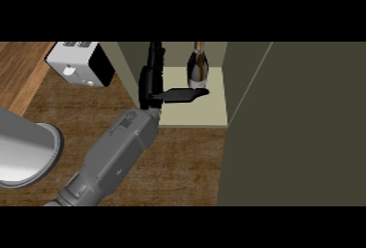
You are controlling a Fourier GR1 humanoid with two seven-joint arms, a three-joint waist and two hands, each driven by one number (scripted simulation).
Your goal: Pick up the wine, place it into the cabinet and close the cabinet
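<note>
**Wine Bottle in Cabinet, Left Hand Open Beside It**

1. Object position. The wine bottle [198, 68] stands upright on the pale cabinet shelf [193, 110], toward the rear of the compartment, at about 12 o'clock in the head view. No finger is curled round it.

2. Fingers relative to object. The left hand [151, 89] is at 9 o'clock of the bottle. Its fingers [154, 55] are straight and extend toward 12 o'clock along the cabinet's left wall [132, 60], apart from the bottle. The thumb [184, 95] sticks out toward 3 o'clock; its tip meets or overlaps the bottle's base, and contact cannot be confirmed. The hand is spread and grips nothing.

3. Edges and clearance.
- The shelf's front edge lies at 6 o'clock of the hand, where it meets the wooden counter [186, 160].
- Bare shelf remains at 6 o'clock of the bottle.
- The cabinet door [300, 121] is open and fills the view from 1 to 5 o'clock, its edge running just beside the shelf's right side.
- A white and black appliance [79, 63] sits at 10 o'clock, near the cabinet's left wall.
- A grey round vessel [25, 155] lies at 8 o'clock, well apart from the shelf.

4. Arm pose. The grey forearm [114, 155] enters at 7 o'clock and slants toward 1 o'clock, with the wrist at the shelf's front left corner. The hand is seen edge-on.
</note>
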